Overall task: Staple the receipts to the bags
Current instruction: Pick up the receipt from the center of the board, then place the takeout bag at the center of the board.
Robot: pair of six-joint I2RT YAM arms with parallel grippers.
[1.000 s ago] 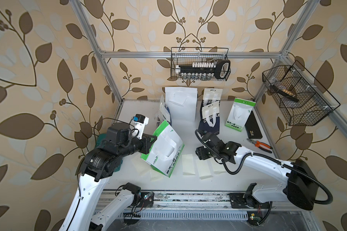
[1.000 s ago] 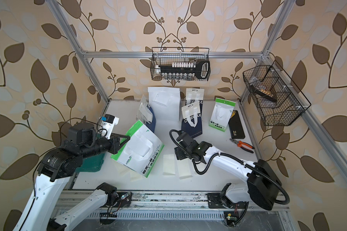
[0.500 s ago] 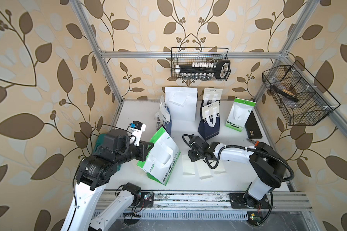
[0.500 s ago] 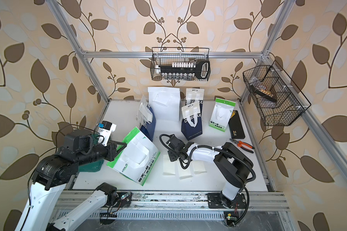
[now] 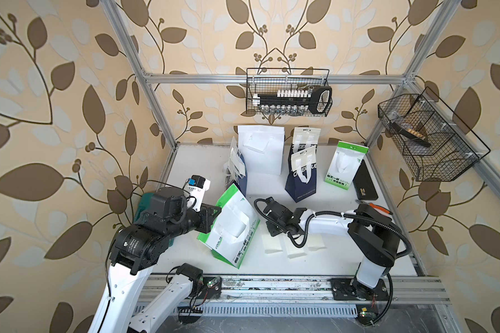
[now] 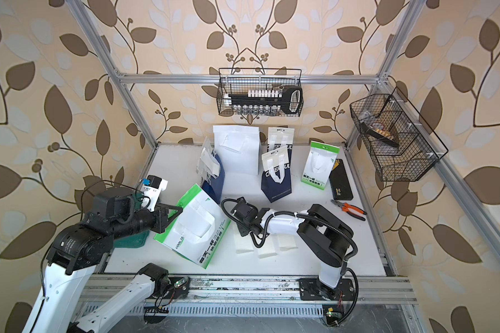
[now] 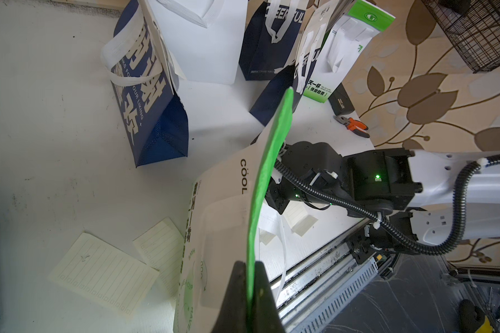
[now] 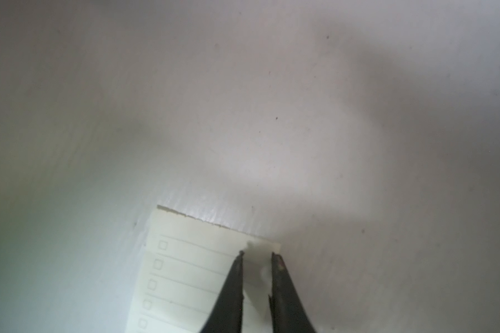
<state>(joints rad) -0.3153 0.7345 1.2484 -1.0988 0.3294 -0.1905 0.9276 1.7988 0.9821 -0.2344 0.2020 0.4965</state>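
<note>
Bag gripped, receipt nearly so, at the bench (image 5: 329, 261) front.
The left gripper (image 7: 250, 266) jaws clamp the tilted white-and-green bag (image 5: 234, 227) by its green top edge; the right gripper (image 8: 257, 255) jaws are closing on a receipt (image 8: 191, 274) corner just right of it.

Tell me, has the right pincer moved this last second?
Yes. In a top view the right pincer has slid along the receipts, away from the orange pliers, to the end receipt beside the tilted green-and-white bag.
</note>
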